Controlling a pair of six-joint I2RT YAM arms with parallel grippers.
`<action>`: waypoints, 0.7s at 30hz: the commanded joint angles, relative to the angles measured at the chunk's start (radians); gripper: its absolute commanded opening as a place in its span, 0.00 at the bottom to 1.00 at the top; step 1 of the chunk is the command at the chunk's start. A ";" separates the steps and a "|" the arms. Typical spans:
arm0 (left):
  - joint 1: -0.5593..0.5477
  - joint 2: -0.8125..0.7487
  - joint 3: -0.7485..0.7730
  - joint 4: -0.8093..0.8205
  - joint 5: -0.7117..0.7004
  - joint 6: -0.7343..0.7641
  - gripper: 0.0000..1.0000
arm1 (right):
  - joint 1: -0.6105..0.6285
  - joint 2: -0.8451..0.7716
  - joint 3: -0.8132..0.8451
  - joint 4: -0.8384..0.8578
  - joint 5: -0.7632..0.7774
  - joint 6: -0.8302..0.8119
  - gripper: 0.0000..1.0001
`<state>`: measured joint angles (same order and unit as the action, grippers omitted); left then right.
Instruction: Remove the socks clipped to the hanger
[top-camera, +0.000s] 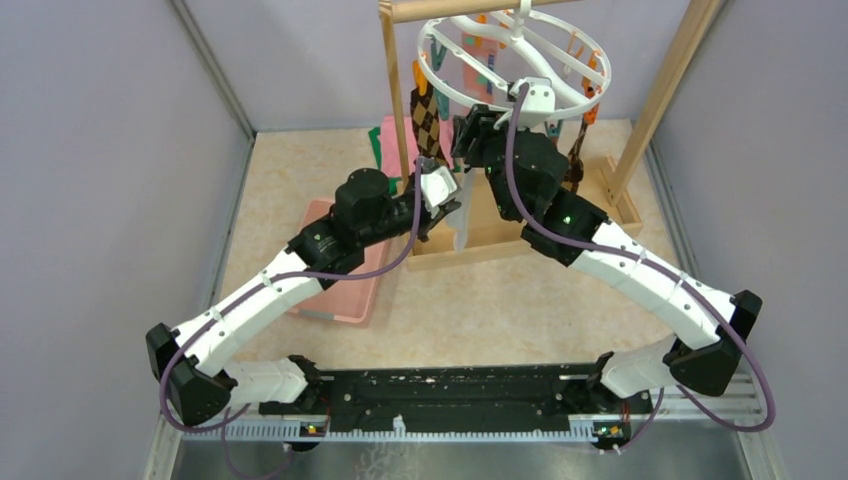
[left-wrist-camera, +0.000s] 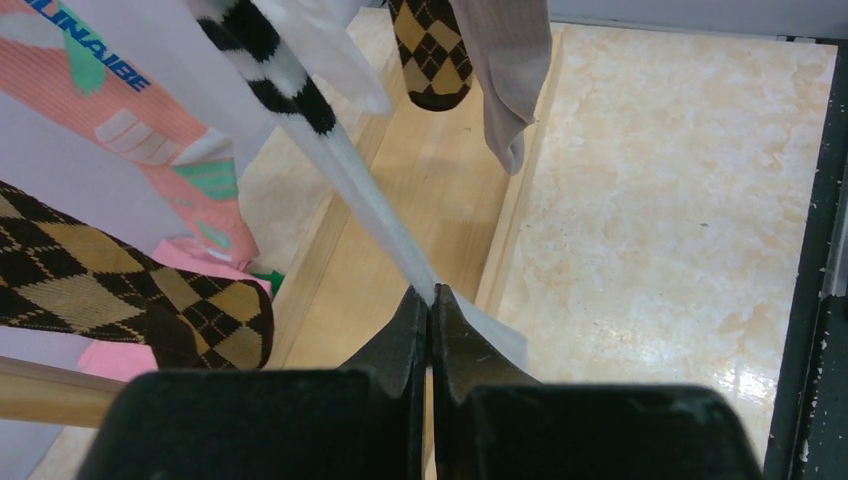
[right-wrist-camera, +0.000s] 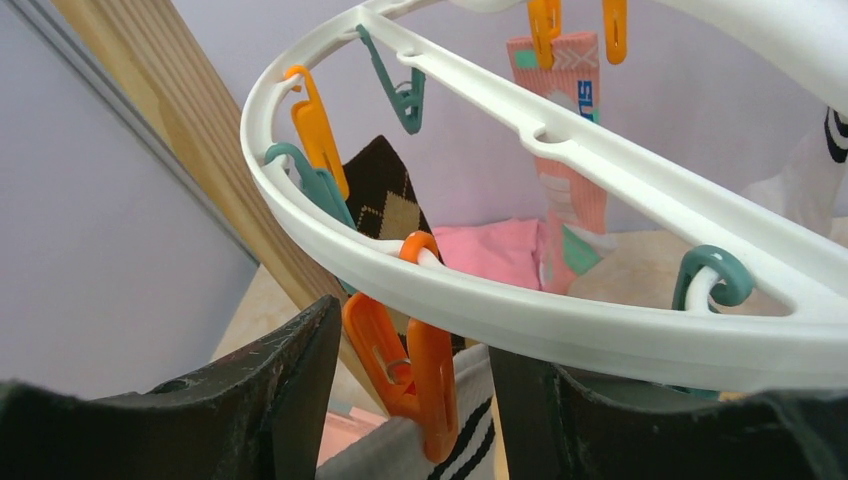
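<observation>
Tabletop (top-camera: 480, 300) beige, marbled; pale grey walls (top-camera: 100, 150) on three sides. Wooden rack (top-camera: 665, 90) stands at the far end, with the hanger (top-camera: 510, 55) hung from its top bar. Pink tray (top-camera: 345, 295) lies under the left arm.

Left gripper (left-wrist-camera: 430, 305) sits low, below the hanger, jaws pressed together on the lower end of a white sock (left-wrist-camera: 365, 200) with black bands; the sock is drawn taut at a slant. Argyle socks (left-wrist-camera: 110, 290) hang just beside it.

Right gripper (right-wrist-camera: 415, 350) is up at the hanger's rim, fingers spread wide. An orange clip (right-wrist-camera: 405, 375) hangs between them, biting a striped cuff (right-wrist-camera: 480, 440).

Both arms reach forward and inward, elbows out, wrists close together under the ring.
</observation>
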<state>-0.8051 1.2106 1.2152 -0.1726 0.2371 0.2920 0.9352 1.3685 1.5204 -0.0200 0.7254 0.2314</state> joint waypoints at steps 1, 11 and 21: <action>-0.012 -0.016 0.004 0.040 0.008 0.018 0.00 | -0.026 0.002 0.054 -0.001 -0.039 0.030 0.56; -0.019 -0.012 -0.035 0.043 -0.051 0.047 0.00 | -0.027 -0.063 -0.028 0.077 -0.068 0.068 0.61; -0.020 -0.012 -0.043 0.053 -0.053 0.055 0.00 | -0.027 -0.067 -0.044 0.126 -0.043 0.052 0.42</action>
<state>-0.8192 1.2110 1.1759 -0.1566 0.1879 0.3298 0.9184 1.3251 1.4521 0.0296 0.6800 0.2970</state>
